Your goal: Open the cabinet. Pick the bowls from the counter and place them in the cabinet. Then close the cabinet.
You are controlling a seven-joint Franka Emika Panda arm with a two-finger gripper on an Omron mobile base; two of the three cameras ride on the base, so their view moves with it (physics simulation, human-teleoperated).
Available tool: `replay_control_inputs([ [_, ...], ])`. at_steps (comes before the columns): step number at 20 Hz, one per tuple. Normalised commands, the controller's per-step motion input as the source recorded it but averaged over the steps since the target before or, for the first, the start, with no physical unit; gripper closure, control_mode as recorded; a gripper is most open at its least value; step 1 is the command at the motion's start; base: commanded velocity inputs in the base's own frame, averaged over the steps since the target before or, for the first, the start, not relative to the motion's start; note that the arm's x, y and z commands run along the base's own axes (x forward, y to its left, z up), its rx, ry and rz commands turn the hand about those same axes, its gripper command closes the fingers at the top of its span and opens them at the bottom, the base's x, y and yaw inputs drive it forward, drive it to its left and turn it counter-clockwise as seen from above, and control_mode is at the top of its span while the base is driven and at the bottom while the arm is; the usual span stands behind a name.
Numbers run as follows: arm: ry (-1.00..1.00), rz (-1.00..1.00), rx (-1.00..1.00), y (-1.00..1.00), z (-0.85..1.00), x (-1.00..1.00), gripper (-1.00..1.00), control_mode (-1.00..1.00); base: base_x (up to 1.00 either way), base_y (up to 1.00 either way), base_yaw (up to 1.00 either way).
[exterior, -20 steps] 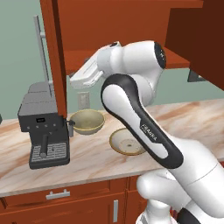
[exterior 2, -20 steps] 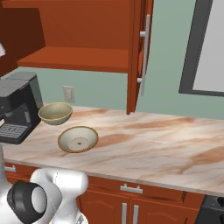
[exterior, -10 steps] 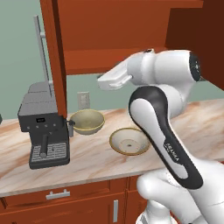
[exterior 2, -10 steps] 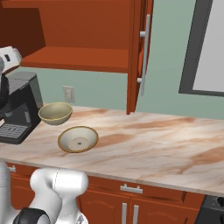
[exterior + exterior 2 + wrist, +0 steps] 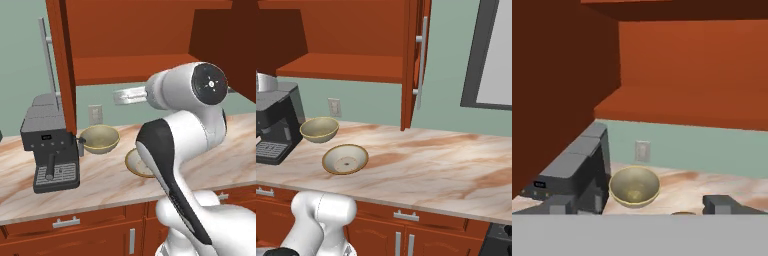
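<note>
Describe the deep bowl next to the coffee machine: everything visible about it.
The deep bowl is tan-beige, ceramic-looking, rounded, with a thin brighter yellow rim and a speckled inside that looks empty. It sits upright on the marble-patterned counter, near the back wall under the open cabinet, right beside the dark coffee machine; whether they touch cannot be told. The shallower bowl lies apart, nearer the counter's front. Nothing grips it.
</note>
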Motion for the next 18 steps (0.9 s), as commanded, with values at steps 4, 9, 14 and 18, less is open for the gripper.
replay_control_inputs([
  [4, 0.28, -0.23, 0.17, -0.98, 0.01, -0.30, -1.00, -1.00, 0.00, 0.00, 0.00],
  [9, 0.24, -0.09, 0.10, -0.65, -0.06, -0.12, -1.00, -1.00, 0.00, 0.00, 0.00],
  [14, 0.22, 0.00, 0.00, 0.00, -0.31, 0.00, -1.00, -1.00, 0.00, 0.00, 0.00],
  [18, 0.13, 0.00, -0.01, -0.01, -0.33, 0.00, -1.00, -1.00, 0.00, 0.00, 0.00],
])
